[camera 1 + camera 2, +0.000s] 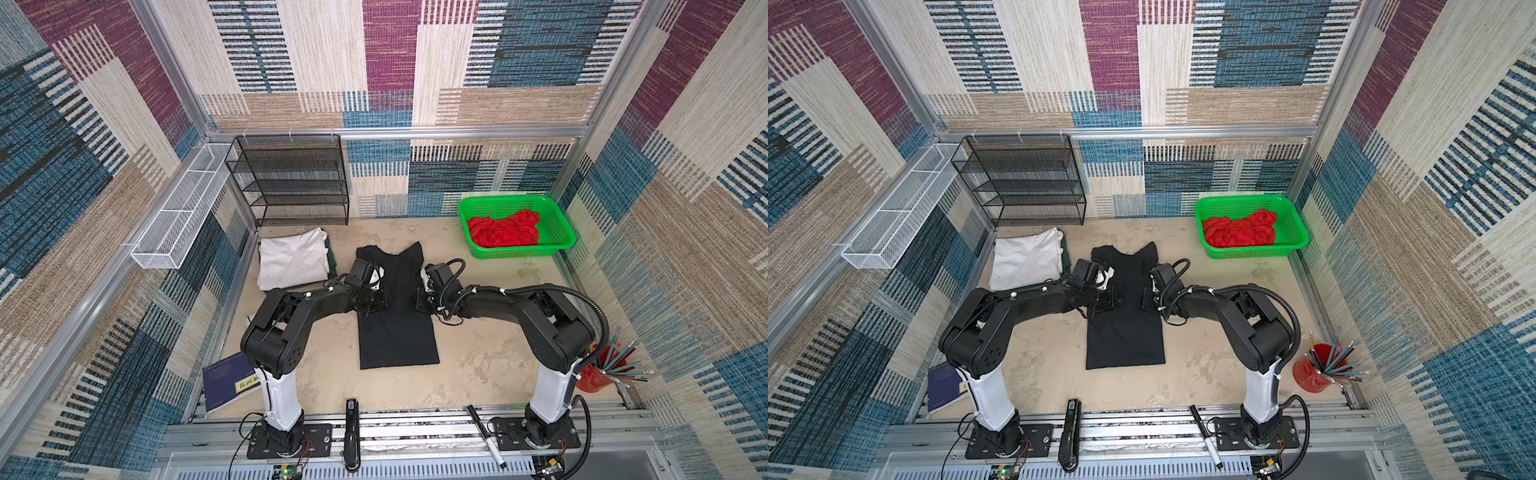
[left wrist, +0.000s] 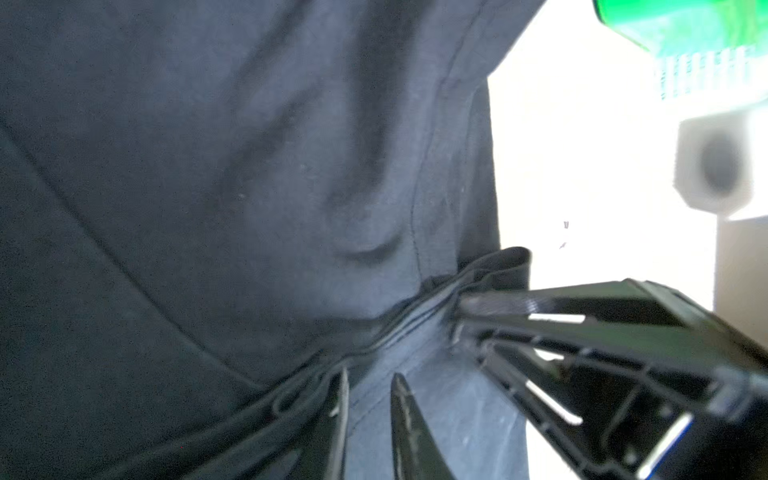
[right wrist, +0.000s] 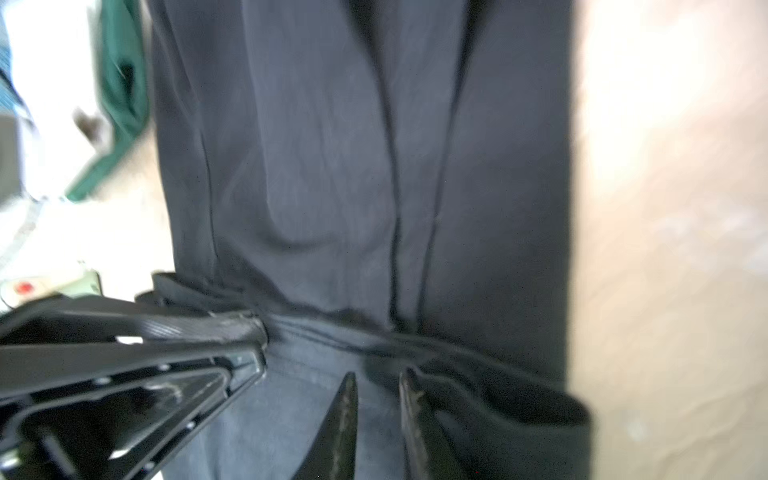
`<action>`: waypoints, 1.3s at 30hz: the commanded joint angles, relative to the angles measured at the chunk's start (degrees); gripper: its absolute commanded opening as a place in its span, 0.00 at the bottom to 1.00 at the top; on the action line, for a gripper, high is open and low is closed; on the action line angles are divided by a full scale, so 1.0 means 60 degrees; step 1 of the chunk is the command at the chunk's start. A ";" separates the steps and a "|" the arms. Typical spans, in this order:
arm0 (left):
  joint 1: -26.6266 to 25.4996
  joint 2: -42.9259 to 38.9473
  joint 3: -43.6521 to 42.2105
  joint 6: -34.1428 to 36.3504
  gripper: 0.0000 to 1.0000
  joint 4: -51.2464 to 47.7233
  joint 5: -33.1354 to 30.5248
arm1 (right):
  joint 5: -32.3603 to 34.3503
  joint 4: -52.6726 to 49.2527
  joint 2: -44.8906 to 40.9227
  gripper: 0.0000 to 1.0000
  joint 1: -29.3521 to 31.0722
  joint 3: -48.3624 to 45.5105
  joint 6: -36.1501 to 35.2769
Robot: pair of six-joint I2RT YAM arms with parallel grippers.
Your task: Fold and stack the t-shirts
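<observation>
Four shirts, two grippers.
You had the left gripper (image 2: 370, 386) and right gripper (image 3: 378, 386) nearly closed, each pinching a raised fold of the black shirt (image 1: 397, 332) at the centre. One white shirt (image 1: 291, 262) lay folded over a mostly hidden green shirt (image 1: 329, 259), far left; one red shirt (image 1: 503, 232) sat crumpled in the basket (image 1: 557, 216). The yellow label (image 1: 247, 382) on the book (image 1: 224, 374) was unreadable.

Heads up: the dark green t-shirt (image 3: 126, 95) is almost all buried under the white t-shirt (image 1: 291, 262), so you only get a sliver. Both wrist views are smeary, so you can't tell whether the left claw (image 2: 370, 374) or right claw (image 3: 381, 372) really pinches the black t-shirt (image 1: 395, 332). The notebook (image 1: 224, 380) sits half behind the left arm (image 1: 282, 332).
</observation>
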 commanded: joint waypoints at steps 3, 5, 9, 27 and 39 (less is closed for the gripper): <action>0.0368 0.0160 -0.0449 0.0034 0.23 0.0393 -0.0463 | 0.0362 0.0021 0.0098 0.22 -0.0307 -0.0545 -0.0277; 0.0486 0.0016 -0.0647 0.0154 0.23 0.0531 -0.0307 | 0.0331 0.0021 0.0036 0.22 -0.0307 -0.0620 -0.0390; 0.0740 -0.1044 -0.1342 0.0490 0.24 0.0661 -0.0242 | 0.0474 0.0066 -0.0394 0.22 -0.0307 -0.0885 -0.0423; 0.0379 -0.4830 -0.4319 -0.0081 0.22 -0.0581 -0.0241 | 0.0192 -0.0126 -0.3572 0.23 0.0060 -0.2781 0.0167; -0.0061 -0.5868 -0.5969 -0.0810 0.21 -0.1612 -0.0726 | 0.1346 -0.1145 -0.3624 0.23 0.0612 -0.3645 0.1155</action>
